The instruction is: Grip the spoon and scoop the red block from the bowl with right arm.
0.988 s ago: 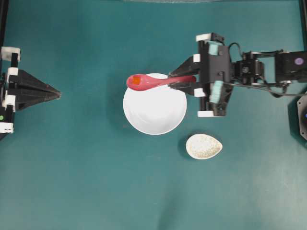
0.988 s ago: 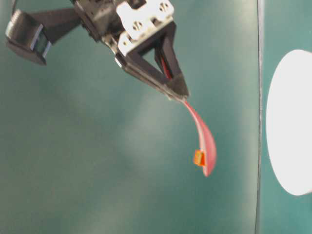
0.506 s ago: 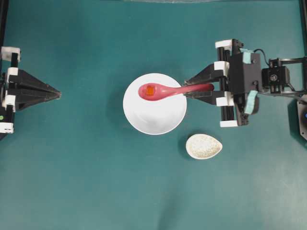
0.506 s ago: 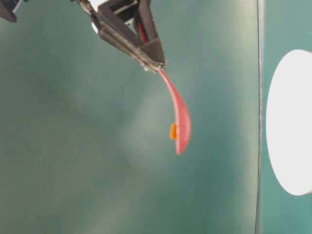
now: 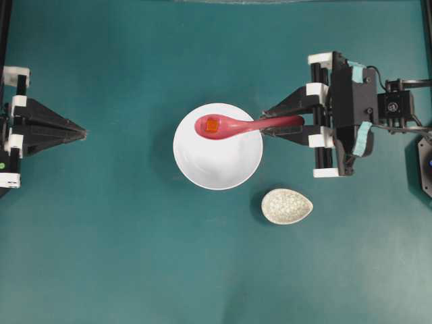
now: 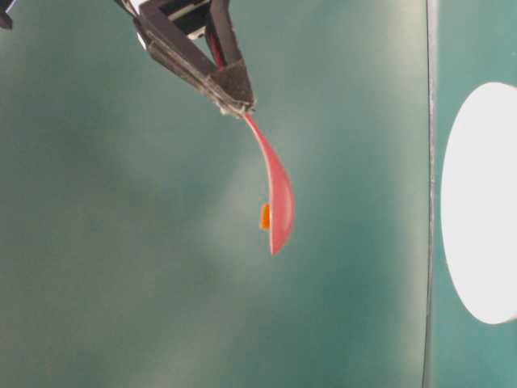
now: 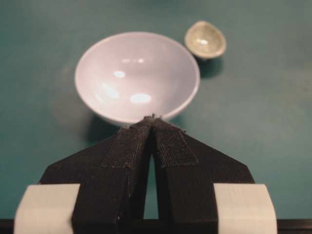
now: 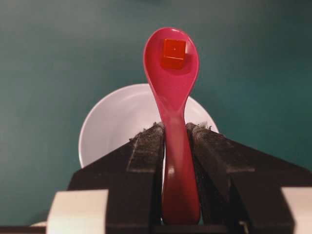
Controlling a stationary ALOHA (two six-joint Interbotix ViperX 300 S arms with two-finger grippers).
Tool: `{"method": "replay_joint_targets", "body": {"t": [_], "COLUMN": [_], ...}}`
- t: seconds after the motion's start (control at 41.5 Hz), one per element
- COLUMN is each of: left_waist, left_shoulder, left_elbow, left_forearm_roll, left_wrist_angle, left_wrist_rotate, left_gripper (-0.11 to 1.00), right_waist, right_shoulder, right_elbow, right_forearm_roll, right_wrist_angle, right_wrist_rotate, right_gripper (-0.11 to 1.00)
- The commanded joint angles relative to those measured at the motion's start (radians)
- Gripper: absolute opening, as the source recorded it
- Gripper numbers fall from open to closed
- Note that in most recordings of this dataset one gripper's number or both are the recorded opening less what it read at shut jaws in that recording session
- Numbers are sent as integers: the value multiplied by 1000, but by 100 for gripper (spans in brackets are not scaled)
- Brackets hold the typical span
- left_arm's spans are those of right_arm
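**Block rides in the spoon above the bowl**

The overhead view lays out the whole table: the right gripper (image 5: 264,126) reaches in from the right edge, its fingers clamped on the handle of the spoon (image 5: 236,126), whose scoop lies over the upper part of the bowl (image 5: 217,162) with the red block (image 5: 212,125) inside it. A speckled teardrop dish (image 5: 287,206) sits lower right of the bowl, apart from it.

Only the table-level view shows the spoon (image 6: 275,194) hanging in the air, sloping down from the gripper in the upper left of the frame, the block (image 6: 264,216) against its hollow side.

The right wrist view shows the block (image 8: 173,53) near the tip of the scoop, and both pads (image 8: 146,151) pressing the handle.

The left gripper (image 5: 82,132) waits at the left edge, level, its fingers pressed together at the tips, pointing at the bowl (image 7: 136,78) in its own camera.

No writing is legible anywhere.
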Motion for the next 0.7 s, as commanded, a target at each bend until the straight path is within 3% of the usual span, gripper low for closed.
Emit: {"method": "replay_joint_targets", "body": {"t": [0.0, 0.675], "left_waist": [2, 3], "left_shoulder": [8, 8], "left_elbow": [-26, -21], "left_forearm_roll": [2, 3], "left_wrist_angle": [-11, -3], "left_wrist_rotate": [2, 2], "left_gripper": [0, 0], "right_waist": [2, 3], "right_shoulder": [-18, -18], "right_elbow": [-28, -31], "right_forearm_roll": [3, 2], "right_wrist_angle": [9, 31], "right_wrist_rotate": [2, 2], "right_gripper": [24, 24]}}
